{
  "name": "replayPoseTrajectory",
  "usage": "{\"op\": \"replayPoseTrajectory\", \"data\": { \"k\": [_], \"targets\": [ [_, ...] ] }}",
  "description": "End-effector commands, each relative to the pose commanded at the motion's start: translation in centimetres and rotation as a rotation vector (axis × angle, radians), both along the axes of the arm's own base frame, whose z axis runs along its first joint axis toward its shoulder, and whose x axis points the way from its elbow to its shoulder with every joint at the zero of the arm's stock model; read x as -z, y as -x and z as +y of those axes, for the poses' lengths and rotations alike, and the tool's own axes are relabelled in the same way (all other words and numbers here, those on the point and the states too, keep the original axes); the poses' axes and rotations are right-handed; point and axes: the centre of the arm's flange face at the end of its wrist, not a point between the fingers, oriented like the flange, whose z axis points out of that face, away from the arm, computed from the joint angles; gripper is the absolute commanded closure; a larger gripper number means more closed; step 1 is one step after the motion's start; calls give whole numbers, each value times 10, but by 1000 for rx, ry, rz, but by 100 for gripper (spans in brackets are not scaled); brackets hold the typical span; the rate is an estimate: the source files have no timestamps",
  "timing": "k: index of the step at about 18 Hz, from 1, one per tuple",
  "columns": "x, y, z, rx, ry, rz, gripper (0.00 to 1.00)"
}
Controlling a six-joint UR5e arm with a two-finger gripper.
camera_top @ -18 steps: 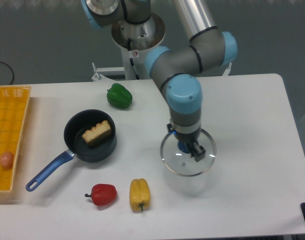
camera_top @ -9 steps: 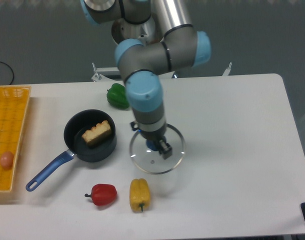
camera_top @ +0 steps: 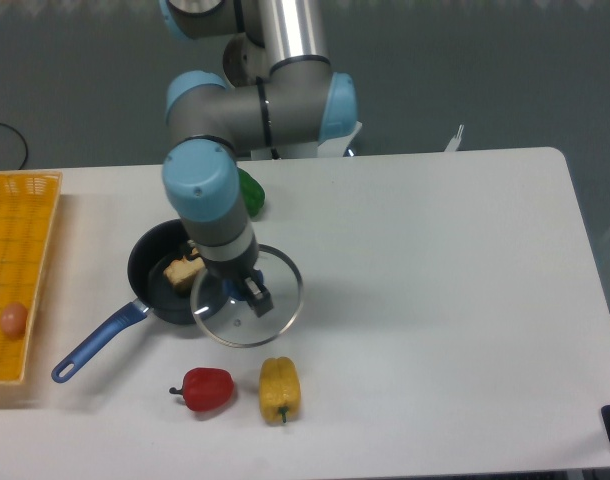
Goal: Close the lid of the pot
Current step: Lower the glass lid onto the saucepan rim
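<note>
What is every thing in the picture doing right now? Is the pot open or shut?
pot: open, not yet covered, food inside
lid: held by its knob, overlapping the pot's right edge
gripper: shut on the lid's knob
green pepper: on the table, mostly hidden by the arm
red pepper: lying on the table
yellow pepper: lying on the table
yellow basket: at the left edge, one egg inside

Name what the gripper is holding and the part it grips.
The gripper holds the lid, a glass disc, by its blue central knob, carrying it partly over the pot.
</note>
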Motion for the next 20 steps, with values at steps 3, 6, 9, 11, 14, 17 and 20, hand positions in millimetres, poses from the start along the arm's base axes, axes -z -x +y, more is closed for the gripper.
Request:
{"op": "replayPoseTrajectory", "data": {
  "k": [3,6,9,11,14,17,20],
  "targets": [
    [-1,-19,-7,17,-8,-9,37],
    [-3,-35,-13,34,-7,-10,37],
    [-1,-54,-12,23,-4,-10,37],
    [1,-62,-10,25,-1,-10,37],
    [10,-77,-12,22,16,-18,37],
    [19,-88,-14,28,20,-20,38],
    [22,-93,-15,34,17,-16,38]
  ]
}}
